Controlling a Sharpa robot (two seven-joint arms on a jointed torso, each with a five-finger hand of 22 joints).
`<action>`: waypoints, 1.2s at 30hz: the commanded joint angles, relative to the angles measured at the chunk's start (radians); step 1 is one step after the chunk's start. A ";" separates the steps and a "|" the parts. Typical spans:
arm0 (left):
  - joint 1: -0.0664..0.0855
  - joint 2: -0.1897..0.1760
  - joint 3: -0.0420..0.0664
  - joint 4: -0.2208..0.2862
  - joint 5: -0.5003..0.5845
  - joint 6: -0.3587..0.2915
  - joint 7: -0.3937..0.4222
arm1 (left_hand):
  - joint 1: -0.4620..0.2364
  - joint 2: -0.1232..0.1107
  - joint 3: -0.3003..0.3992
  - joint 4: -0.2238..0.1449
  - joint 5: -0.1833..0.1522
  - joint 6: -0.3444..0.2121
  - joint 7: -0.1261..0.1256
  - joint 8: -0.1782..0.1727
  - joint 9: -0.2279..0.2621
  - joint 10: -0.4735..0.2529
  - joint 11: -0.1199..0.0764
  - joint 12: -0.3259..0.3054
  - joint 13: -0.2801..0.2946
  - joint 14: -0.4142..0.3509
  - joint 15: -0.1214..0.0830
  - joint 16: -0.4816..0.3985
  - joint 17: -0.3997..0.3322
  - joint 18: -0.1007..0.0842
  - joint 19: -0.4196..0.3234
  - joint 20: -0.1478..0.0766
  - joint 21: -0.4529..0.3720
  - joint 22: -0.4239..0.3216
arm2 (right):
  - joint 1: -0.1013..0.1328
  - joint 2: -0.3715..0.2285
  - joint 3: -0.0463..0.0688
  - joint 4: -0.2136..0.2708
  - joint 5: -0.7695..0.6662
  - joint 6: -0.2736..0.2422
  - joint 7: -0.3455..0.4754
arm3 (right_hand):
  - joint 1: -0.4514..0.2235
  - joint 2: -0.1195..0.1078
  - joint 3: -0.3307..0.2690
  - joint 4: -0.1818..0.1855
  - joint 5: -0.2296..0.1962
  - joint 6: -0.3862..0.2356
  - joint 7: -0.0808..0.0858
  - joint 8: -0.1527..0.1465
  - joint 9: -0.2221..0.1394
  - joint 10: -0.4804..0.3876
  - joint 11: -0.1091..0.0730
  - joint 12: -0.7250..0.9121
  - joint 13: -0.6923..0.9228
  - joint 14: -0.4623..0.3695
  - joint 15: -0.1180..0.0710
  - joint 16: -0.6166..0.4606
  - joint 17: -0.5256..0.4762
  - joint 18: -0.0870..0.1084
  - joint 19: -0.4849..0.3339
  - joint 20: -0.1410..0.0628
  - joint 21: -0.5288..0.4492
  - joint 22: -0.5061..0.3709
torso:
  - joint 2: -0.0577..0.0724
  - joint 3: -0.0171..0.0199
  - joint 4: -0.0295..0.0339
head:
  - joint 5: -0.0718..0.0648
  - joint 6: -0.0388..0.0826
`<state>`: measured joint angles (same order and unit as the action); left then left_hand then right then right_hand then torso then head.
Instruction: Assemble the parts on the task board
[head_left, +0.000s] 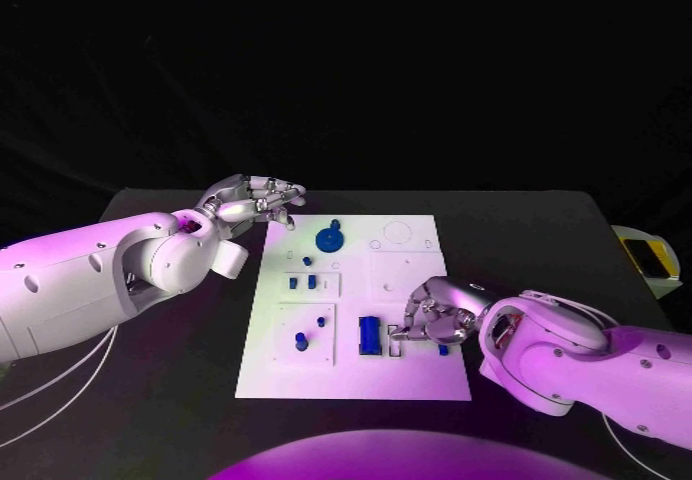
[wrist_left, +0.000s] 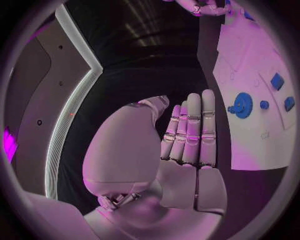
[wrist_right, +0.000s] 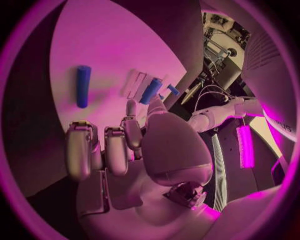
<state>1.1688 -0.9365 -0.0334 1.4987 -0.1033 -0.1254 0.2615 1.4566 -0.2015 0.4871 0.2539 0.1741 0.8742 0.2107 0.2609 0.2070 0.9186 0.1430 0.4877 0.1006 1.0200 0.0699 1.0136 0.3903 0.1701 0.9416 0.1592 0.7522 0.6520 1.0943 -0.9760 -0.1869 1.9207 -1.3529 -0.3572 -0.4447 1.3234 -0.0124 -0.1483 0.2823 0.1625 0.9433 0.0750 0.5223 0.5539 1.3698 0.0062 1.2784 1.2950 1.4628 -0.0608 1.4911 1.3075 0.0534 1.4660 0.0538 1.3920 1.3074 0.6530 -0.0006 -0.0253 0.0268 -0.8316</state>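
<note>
Nearest the robot, the right silver hand (head_left: 433, 318) moves well above the near right part of the flat white task board (head_left: 418, 385), which lies on the black counter (head_left: 173, 420). Its fingers curl in beside a blue rectangular block part (head_left: 369, 335); whether they pinch anything cannot be told. A small blue peg (head_left: 302, 341) stands near the board's left side, two short blue pins (head_left: 300, 283) sit mid-board, and a round blue gear part (head_left: 329, 239) sits at the far end.

Farther off, the left silver hand (head_left: 257, 203) hovers above the board's far left corner, fingers together and straight, grasping nothing.

Risk, as a judgement: if the right hand comes down by the block, a sideways nudge could skid it or shift the board; a weak pinch could drop a part.

The right wrist view shows a loose blue cylinder (wrist_right: 82, 86), which the hand partly hides from above, and an upright blue part (wrist_right: 150, 90) by the fingertips (wrist_right: 132, 106). The left wrist view shows the left hand's flat palm, bare.
</note>
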 joint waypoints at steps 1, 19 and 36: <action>0.001 0.001 0.001 0.003 0.005 0.012 0.014 | -0.001 0.003 0.001 0.004 -0.004 -0.006 0.001 -0.002 0.002 -0.009 0.000 0.003 0.001 -0.006 -0.001 0.000 0.001 0.013 0.004 0.003 -0.006 -0.001 | 0.016 -0.043 0.002 0.017 0.047 -0.059 0.023 | 0.025 0.006 0.001 -0.009 0.007 -0.010 0.000 -0.002 0.001 0.004 -0.005 -0.007 -0.006 0.079 -0.002 0.004 0.122 -0.017 0.037 -0.006 -0.004 0.215 | -0.002 -0.0013 -0.0025 | -0.005 0.001; 0.001 0.004 0.001 0.005 0.005 0.011 0.021 | 0.000 0.002 0.001 0.004 -0.004 -0.006 0.001 -0.002 0.002 -0.009 0.000 0.004 0.001 -0.006 -0.001 0.000 0.001 0.013 0.004 0.003 -0.007 -0.002 | -0.032 -0.162 -0.005 0.010 -0.076 -0.023 0.001 | 0.053 -0.004 -0.010 -0.004 -0.017 -0.021 0.007 -0.015 -0.001 -0.009 0.000 -0.026 -0.020 0.079 0.002 0.004 0.124 -0.017 0.036 -0.004 -0.004 0.215 | 0.001 0.0010 -0.0003 | -0.019 0.002; 0.001 0.001 0.001 0.006 0.005 0.013 0.018 | 0.000 0.002 0.001 0.004 -0.004 -0.006 0.001 -0.002 0.002 -0.009 0.000 0.004 0.001 -0.006 -0.001 0.000 0.001 0.013 0.004 0.003 -0.007 -0.002 | -0.075 -0.119 -0.006 -0.017 -0.113 -0.023 -0.009 | 0.051 -0.004 -0.016 0.002 -0.022 -0.023 0.009 -0.019 -0.003 -0.011 0.003 -0.029 -0.022 0.079 0.004 0.004 0.125 -0.017 0.035 -0.003 -0.006 0.214 | 0.001 0.0007 -0.0003 | -0.017 -0.003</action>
<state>1.1689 -0.9367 -0.0335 1.5021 -0.1033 -0.1252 0.2673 1.4566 -0.2015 0.4871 0.2539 0.1741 0.8742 0.2106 0.2609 0.2076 0.9186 0.1430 0.4876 0.1006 1.0200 0.0699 1.0137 0.3900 0.1700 0.9416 0.1592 0.7522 0.6513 1.0212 -1.0977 -0.1926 1.9046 -1.4361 -0.3899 -0.4471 1.3689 -0.0162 -0.1559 0.2841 0.1445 0.9253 0.0856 0.5087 0.5530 1.3639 0.0121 1.2523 1.3227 1.4630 -0.0603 1.4910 1.3074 0.0534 1.4660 0.0538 1.3878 1.3080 0.6535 0.0001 -0.0259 0.0101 -0.8343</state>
